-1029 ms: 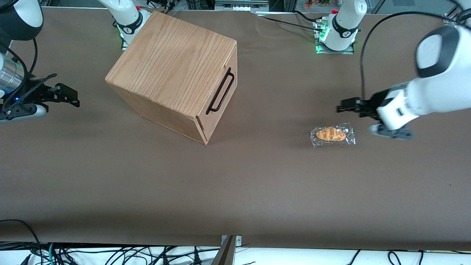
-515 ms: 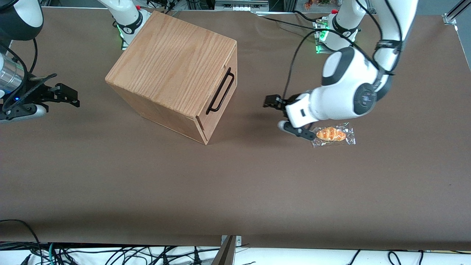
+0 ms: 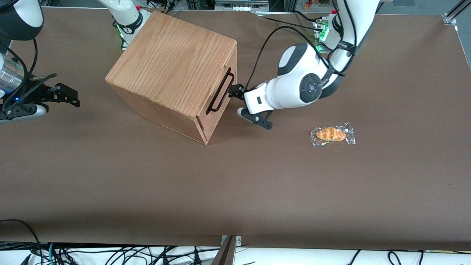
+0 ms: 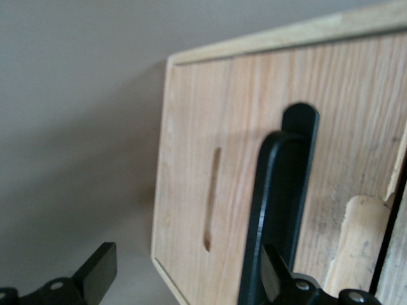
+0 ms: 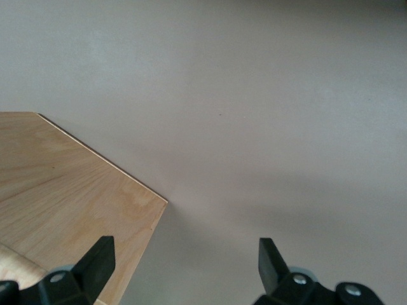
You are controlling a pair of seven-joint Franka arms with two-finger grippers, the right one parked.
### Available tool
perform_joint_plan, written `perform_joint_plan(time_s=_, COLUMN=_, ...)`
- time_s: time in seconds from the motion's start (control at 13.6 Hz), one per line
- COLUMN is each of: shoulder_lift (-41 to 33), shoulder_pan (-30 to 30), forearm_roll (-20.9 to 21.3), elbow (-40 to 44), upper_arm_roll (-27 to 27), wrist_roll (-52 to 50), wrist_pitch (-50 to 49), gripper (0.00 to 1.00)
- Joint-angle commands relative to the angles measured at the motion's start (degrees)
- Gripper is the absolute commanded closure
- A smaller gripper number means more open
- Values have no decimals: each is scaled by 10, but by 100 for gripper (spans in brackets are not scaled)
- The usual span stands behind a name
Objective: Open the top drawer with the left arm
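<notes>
The light oak cabinet [image 3: 173, 62] stands on the brown table with its front turned toward the working arm's end. The top drawer [image 3: 231, 62] is closed, and its thin black bar handle [image 3: 220, 94] runs along the front. My left arm [image 3: 298, 82] reaches in well above the table, with its gripper [image 3: 235, 91] right in front of the handle. In the left wrist view the gripper [image 4: 184, 279] is open, its fingers [image 4: 98, 273] wide apart. The handle [image 4: 280, 190] crosses close to one finger, with the drawer front [image 4: 356, 127] filling the space past it. Nothing is held.
A wrapped bread roll [image 3: 332, 134] lies on the table toward the working arm's end, nearer the front camera than my arm. The parked arm's gripper [image 3: 55, 94] hovers at its own end of the table. Arm bases [image 3: 336, 33] stand at the table's back edge.
My left arm has swept from the working arm's end, past the bread roll, to the cabinet's front. The gripper now sits at the handle. The drawer has not moved.
</notes>
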Motion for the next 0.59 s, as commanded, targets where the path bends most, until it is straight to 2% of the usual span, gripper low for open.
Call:
perform_joint_plan(time_s=0.0, shoulder_lift=13, shoulder_pan=-15, forearm_roll=-14, elbow=19, upper_arm_roll=5, wrist_roll=-9, wrist_pitch=-1, gripper=0)
perform_joint_plan(time_s=0.51, shoulder_lift=29, shoulder_pan=-44, forearm_roll=-6, elbow=19, upper_arm_roll=8, wrist_roll=-24, wrist_pitch=37, gripper=0)
